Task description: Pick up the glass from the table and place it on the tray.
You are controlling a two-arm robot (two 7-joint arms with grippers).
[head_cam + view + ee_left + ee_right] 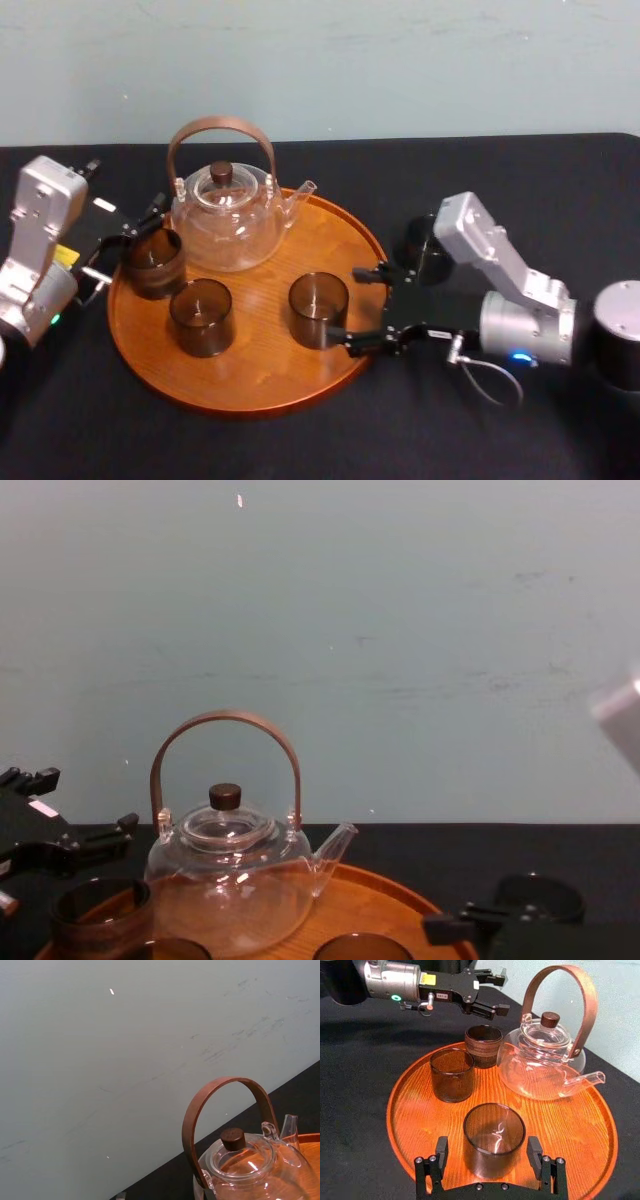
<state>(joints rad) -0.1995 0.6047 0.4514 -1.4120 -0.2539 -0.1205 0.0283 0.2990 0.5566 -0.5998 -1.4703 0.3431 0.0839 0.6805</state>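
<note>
The black-clothed table (300, 445) runs under everything, and the round wooden tray (250, 385) lies on it in front of me. At the tray's back stands the clear teapot (228, 228). My left wrist view brings its brown handle (200, 1105) and dark lid knob (233, 1138) up close against the pale wall (100, 1060), where the head view keeps them small.

Three dark glasses stand upright on the tray. The right-hand glass (494, 1135) is between the fingers of my right gripper (342, 303). The right wrist view shows those fingers spread wide, one on each side, not pinching it. The middle glass (201, 317) stands free.

My left gripper (135, 235) hangs at the tray's left edge, just beside the left glass (153, 262). Seen from across the tray in the right wrist view, its fingers are spread too.

A fourth glass (420, 245) stands on the table past the tray's right rim, behind my right arm; the chest view shows it side-on.
</note>
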